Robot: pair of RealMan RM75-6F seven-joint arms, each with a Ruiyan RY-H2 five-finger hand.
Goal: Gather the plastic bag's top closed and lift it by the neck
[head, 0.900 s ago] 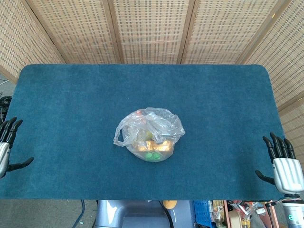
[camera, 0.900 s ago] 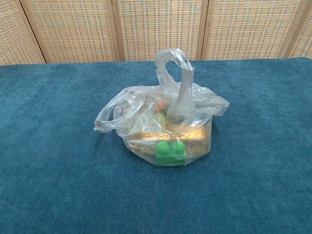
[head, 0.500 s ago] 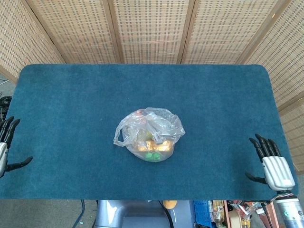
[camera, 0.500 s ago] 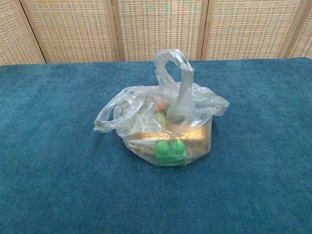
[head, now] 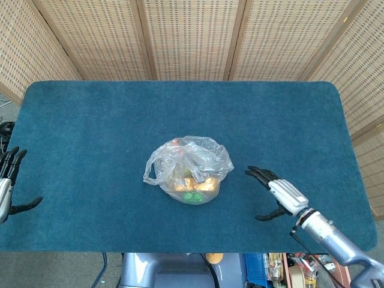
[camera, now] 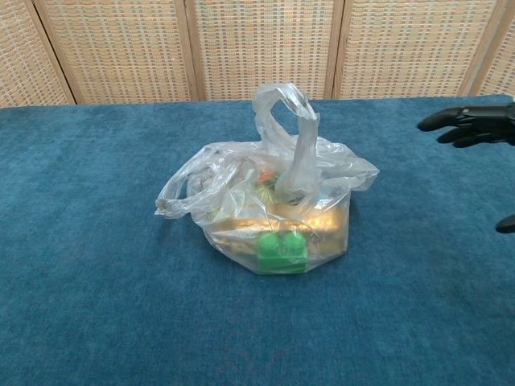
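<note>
Plastic bag point(camera: 273, 211) slumped, one handle loop point(camera: 288, 121) upright

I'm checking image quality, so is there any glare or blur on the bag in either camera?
Chest view: the plastic bag is sharp, with soft bright glints on its film. Head view: the bag is small but clear, evenly lit, and the right hand shows no obvious blur.

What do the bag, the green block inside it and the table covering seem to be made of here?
Bag: thin clear plastic film, glossy; it crinkles, catches highlights and shows its contents.
Green block: likely hard moulded plastic, smooth, with round studs on top like a toy brick.
Table covering: teal fabric with a short matte pile, perhaps felt or carpet; the mottled nap shows no shine.
</note>
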